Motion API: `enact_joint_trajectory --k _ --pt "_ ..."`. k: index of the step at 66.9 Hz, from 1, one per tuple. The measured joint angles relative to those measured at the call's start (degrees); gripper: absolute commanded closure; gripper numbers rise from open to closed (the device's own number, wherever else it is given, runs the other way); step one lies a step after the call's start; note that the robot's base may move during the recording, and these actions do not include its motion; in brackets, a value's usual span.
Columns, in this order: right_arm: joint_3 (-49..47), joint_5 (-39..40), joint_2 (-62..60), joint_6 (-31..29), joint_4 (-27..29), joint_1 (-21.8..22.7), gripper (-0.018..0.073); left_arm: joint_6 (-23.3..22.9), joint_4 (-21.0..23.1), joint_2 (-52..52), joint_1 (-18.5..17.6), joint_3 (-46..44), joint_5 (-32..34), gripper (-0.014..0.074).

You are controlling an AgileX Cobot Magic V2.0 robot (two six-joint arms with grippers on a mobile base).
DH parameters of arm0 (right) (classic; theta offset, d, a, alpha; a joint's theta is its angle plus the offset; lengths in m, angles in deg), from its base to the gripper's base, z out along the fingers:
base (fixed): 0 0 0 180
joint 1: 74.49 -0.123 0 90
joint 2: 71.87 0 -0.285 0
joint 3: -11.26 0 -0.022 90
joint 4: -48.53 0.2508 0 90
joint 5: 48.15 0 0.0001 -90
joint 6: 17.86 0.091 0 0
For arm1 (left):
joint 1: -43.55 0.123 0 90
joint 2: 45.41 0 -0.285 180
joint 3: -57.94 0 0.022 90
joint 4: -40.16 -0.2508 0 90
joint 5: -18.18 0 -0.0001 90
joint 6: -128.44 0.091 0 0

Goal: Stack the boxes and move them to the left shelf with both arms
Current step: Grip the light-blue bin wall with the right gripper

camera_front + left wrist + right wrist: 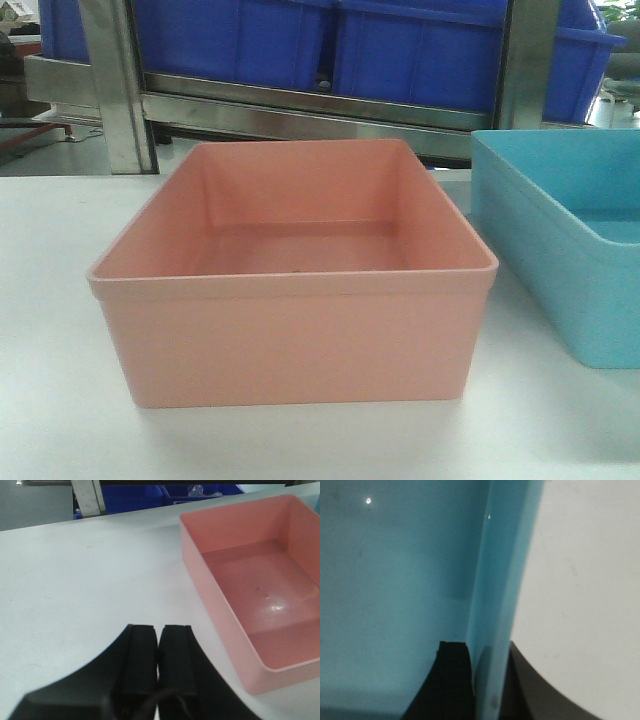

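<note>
Frontally, the pink tub [300, 340] sits at the middle of the white table [60, 400]: smooth plastic, rectangular, with a rounded rim and nothing inside. Near it on the right stands the blue tub [570, 260], alike in shape and cut off by the frame edge. Behind both, the steel-framed rack [120, 90] holds dark blue bins [420, 50]. From the left wrist, the left gripper [158, 650] hangs over bare table left of the pink tub, black fingers pressed together on nothing; the tub's floor is glossy. From the right wrist, the right gripper [487, 647] straddles the blue tub's wall, one finger inside, one outside, clamped on it.
</note>
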Motion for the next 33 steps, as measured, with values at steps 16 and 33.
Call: enact_joint_trajectory --k 16,33 --pt "-0.3 0.0 -1.2 0.2 0.9 0.0 0.0506 0.0 0.0 0.0 0.0 0.0 0.0 0.0606" --pt "-0.3 -1.1 -11.0 -0.3 4.1 0.0 0.0506 0.0 0.0 0.0 0.0 0.0 -0.1 0.0606"
